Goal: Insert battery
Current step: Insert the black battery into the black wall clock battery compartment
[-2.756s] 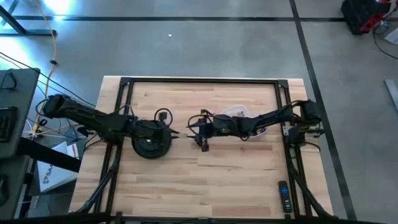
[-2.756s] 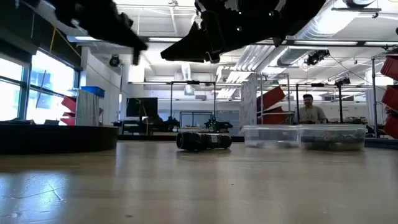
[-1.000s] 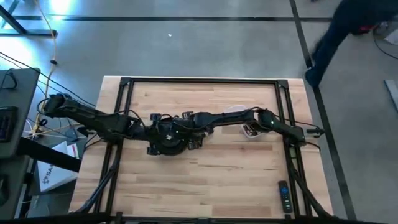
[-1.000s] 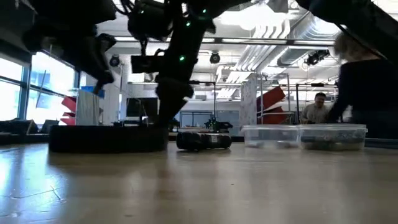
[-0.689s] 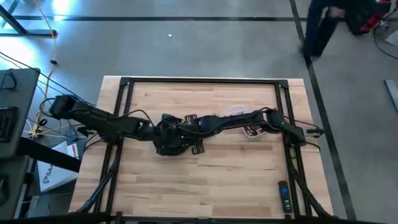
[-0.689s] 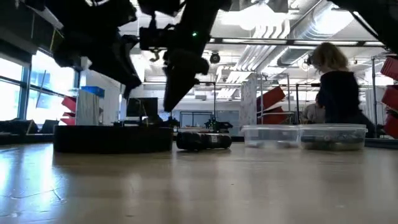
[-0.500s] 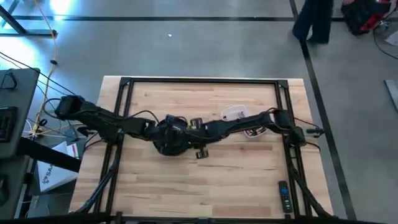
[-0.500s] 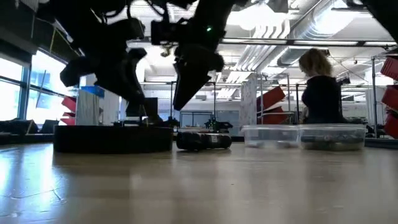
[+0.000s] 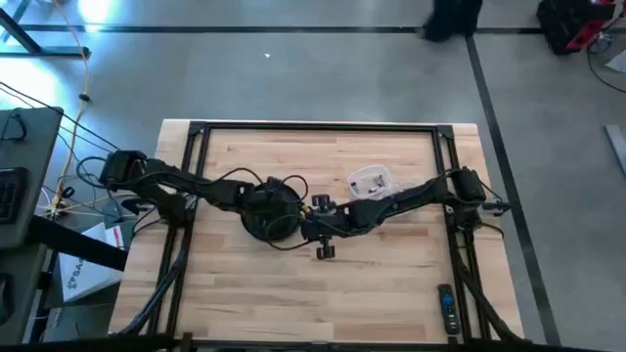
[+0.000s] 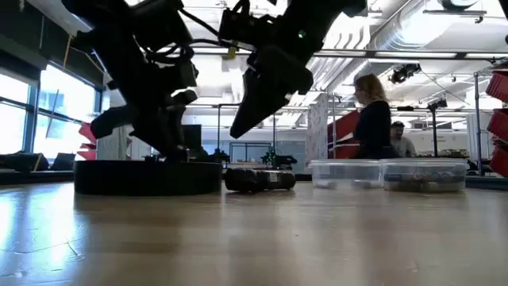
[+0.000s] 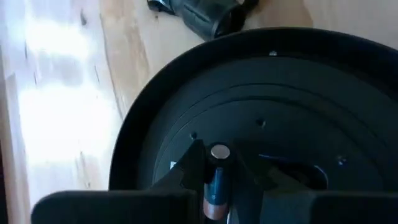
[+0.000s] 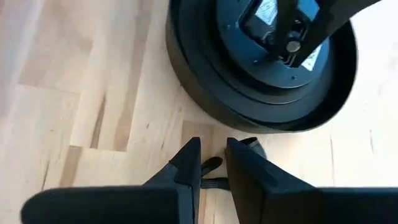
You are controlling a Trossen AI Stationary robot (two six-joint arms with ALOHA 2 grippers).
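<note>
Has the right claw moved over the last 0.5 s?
Yes. In the high view the right claw has pulled back off the round black device toward the clear container, now just beside the device's rim.

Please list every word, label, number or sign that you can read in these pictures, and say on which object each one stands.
No text can be read.
White labels on the round black device: print too blurred.
Battery in the left gripper: no legible marking.
Remote control: buttons too small.
Signs in the room behind: unreadable.

The right gripper (image 9: 311,227) has drawn back off the round black device (image 9: 270,210) toward the table's right edge. The left gripper (image 11: 214,186) now holds the battery (image 11: 217,180) over that device. A person (image 10: 371,123) has walked across behind the table.
</note>
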